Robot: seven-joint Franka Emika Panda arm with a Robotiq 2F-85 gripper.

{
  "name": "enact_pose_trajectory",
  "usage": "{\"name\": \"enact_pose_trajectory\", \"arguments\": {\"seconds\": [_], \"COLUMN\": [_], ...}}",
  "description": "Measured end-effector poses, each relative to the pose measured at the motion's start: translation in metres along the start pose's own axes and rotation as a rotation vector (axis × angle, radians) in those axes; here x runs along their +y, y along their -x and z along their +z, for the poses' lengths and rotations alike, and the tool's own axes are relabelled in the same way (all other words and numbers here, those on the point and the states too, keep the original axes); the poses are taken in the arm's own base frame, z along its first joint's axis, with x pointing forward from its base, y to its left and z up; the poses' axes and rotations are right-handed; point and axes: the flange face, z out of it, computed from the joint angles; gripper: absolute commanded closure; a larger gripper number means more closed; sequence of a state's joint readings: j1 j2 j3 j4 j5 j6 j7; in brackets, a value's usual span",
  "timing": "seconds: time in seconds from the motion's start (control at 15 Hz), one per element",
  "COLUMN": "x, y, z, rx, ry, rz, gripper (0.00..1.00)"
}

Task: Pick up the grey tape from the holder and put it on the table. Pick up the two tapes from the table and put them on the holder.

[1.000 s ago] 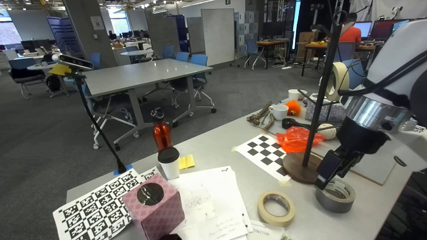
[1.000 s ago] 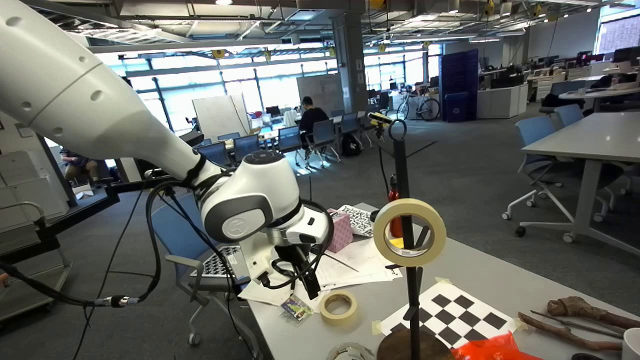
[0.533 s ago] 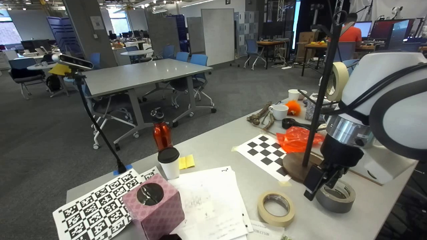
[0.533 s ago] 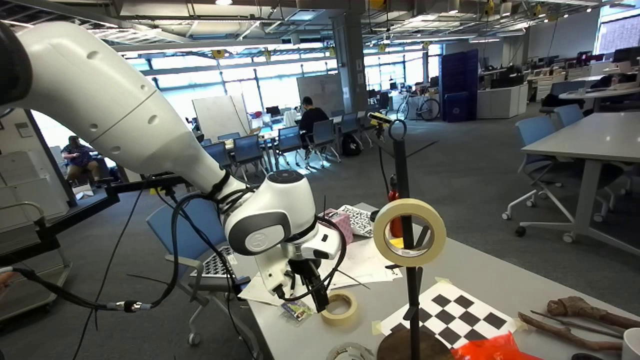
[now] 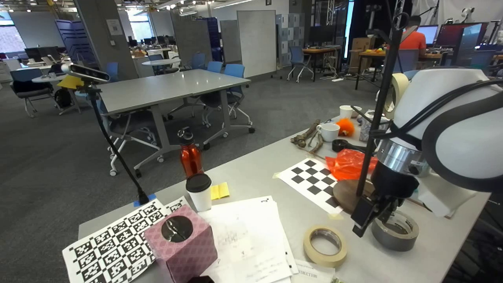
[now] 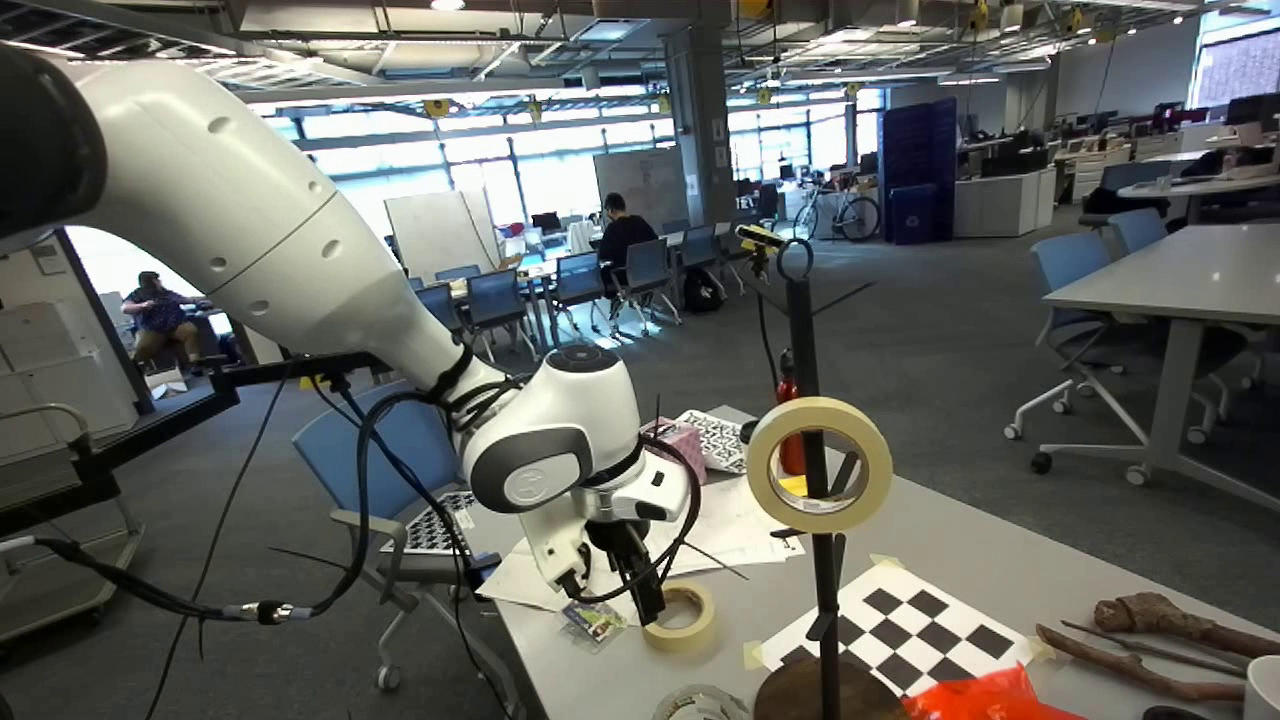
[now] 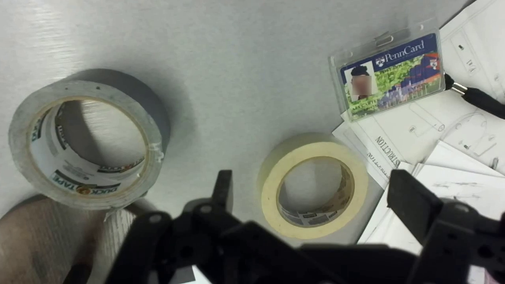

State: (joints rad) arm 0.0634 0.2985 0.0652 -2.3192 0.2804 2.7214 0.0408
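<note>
The wrist view is looking closely down at the table (image 7: 236, 75). Farther back, both exterior views are facing it from different sides, sharing the holder (image 5: 379, 112).

cream tapes (image 6: 872, 465) (image 6: 685, 640): 2 | grey tape (image 5: 395, 241): 1 | holder (image 5: 379, 106): 1 | ID card (image 7: 394, 77): 1 | red bottle (image 5: 191, 159): 1

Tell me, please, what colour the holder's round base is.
The round base is dark brown; it shows best in an exterior view.

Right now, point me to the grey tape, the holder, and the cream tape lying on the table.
Grey tape (image 5: 396, 243): in an exterior view, on its outer side wall.
Holder (image 5: 379, 111): in an exterior view, on its upright black pole.
Cream tape (image 7: 322, 150): in the wrist view, on its ring face, above the hole.
</note>
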Motion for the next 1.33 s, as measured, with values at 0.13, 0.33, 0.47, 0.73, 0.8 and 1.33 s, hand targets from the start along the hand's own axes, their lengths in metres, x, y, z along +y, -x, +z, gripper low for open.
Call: {"name": "enact_pose_trajectory", "arguments": {"seconds": [0.13,0.33,0.47,0.73,0.8,1.33], "x": [0.001,-0.001,-0.006,-0.017,-0.019,-0.03], "y": [0.001,0.002,0.001,-0.004,-0.005,-0.023], "z": [0.002,0.008,0.013,0.027,0.032,0.069], "rx": [-0.004,-0.006,0.005,0.041,0.048,0.064], "ry": [0.002,0.016,0.029,0.073,0.087,0.143], "rz": [0.03,0.103,0.136,0.167,0.171,0.207], "gripper": [0.0,0.0,0.0,0.0,0.0,0.0]}}
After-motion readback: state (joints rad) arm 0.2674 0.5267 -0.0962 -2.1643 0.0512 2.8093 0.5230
